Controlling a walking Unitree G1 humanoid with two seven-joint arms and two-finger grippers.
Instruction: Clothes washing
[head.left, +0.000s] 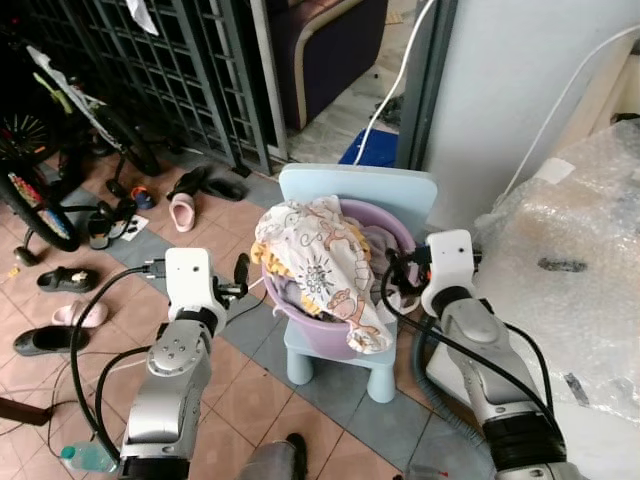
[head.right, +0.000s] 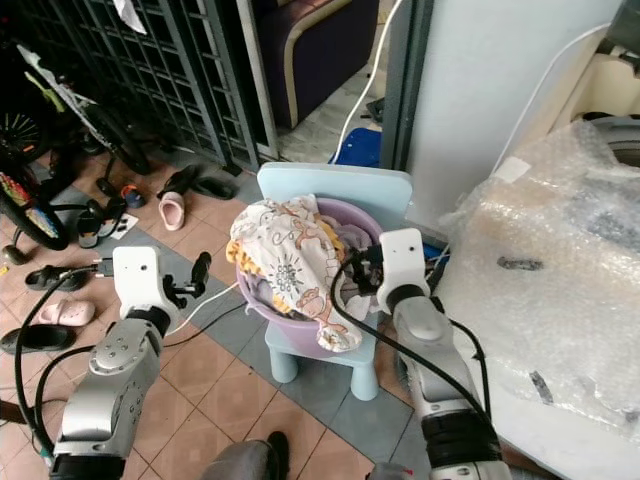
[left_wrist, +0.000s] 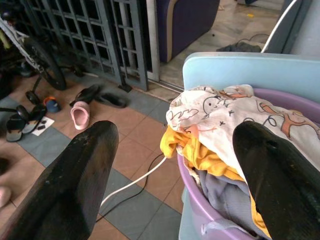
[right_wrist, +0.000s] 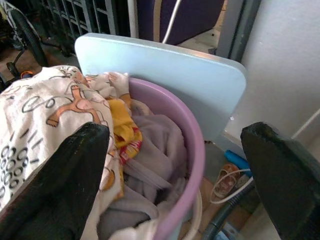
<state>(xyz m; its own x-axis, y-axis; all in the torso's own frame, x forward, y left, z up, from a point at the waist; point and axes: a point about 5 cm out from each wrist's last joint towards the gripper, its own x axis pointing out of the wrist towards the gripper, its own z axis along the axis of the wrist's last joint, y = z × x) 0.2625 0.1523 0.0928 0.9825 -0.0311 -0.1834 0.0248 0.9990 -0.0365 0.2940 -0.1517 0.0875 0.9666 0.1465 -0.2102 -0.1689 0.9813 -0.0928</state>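
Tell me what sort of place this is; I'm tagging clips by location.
Probably a home's entry or laundry porch: shoes and a bicycle by a metal grille, and a purple laundry basin of clothes on a small blue chair.

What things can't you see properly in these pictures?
- The bottom of the purple basin: the heaped clothes cover what lies underneath, in every view.
- The thing under the bubble wrap: the wrap blurs it in both eye views.
- The bicycle: cut off by the picture's edge in the eye views.
- The plastic bottle: too small to read, left eye view.
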